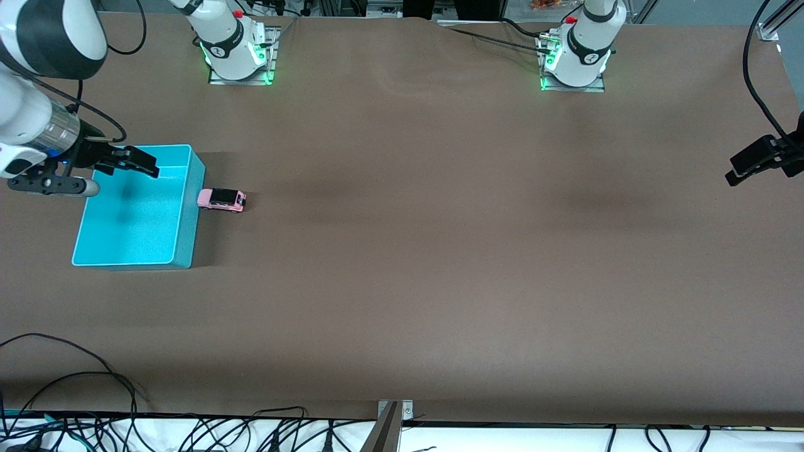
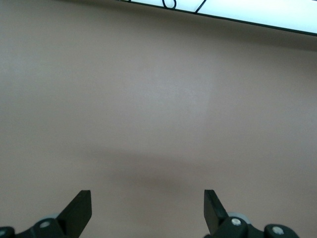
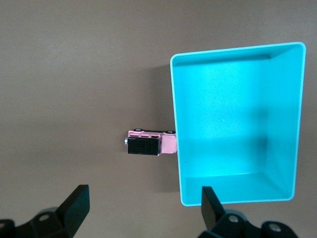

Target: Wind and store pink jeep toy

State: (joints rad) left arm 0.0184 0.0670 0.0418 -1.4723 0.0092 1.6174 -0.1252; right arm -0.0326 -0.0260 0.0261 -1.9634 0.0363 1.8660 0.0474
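The pink jeep toy (image 1: 222, 199) (image 3: 151, 143), with a black roof, stands on the brown table against the outer side wall of the cyan bin (image 1: 190, 216) (image 3: 233, 124), on the side toward the left arm's end. Nothing lies in the bin. My right gripper (image 1: 141, 164) (image 3: 144, 193) hangs open over the part of the bin that lies farther from the front camera, with nothing between its fingers. My left gripper (image 1: 741, 168) (image 2: 147, 194) waits open over bare table at the left arm's end, holding nothing.
The two arm bases (image 1: 239, 50) (image 1: 575, 59) stand along the table edge farthest from the front camera. Black cables (image 1: 94, 427) and a metal bracket (image 1: 394, 414) line the edge nearest that camera. Brown table surface (image 1: 440, 251) stretches between the jeep and the left gripper.
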